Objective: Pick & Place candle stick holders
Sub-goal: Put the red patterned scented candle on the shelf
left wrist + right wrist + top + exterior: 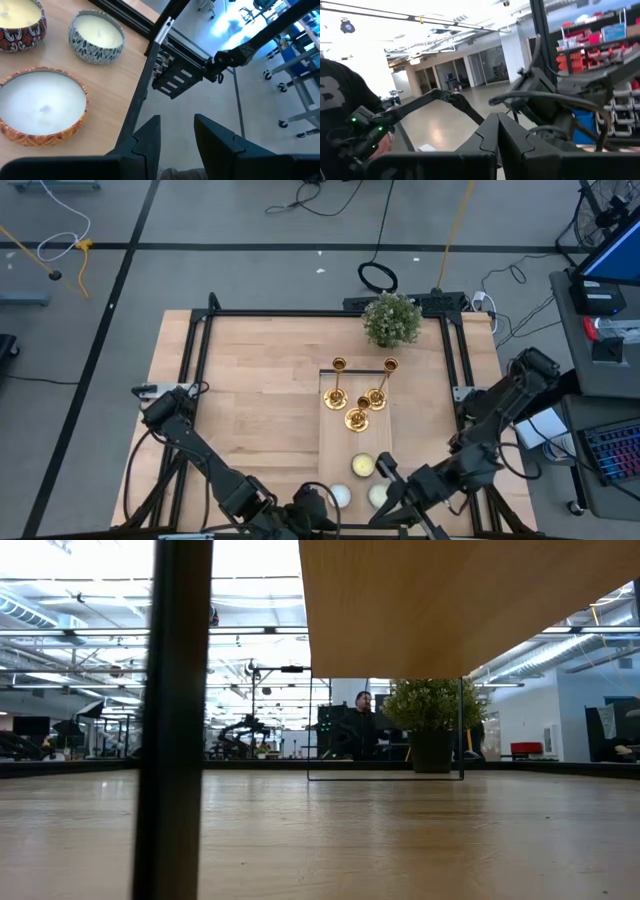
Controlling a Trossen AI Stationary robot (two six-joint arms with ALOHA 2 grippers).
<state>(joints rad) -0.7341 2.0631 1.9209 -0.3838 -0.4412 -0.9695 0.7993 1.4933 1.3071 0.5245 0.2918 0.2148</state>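
With no candle stick holders [357, 398] yet grasped, the left gripper [176, 131] waited part-spread and empty, the right gripper [498, 131] closed; reaching came next.

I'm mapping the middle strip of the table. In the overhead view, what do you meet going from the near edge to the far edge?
Candles → candlesticks → potted plant.
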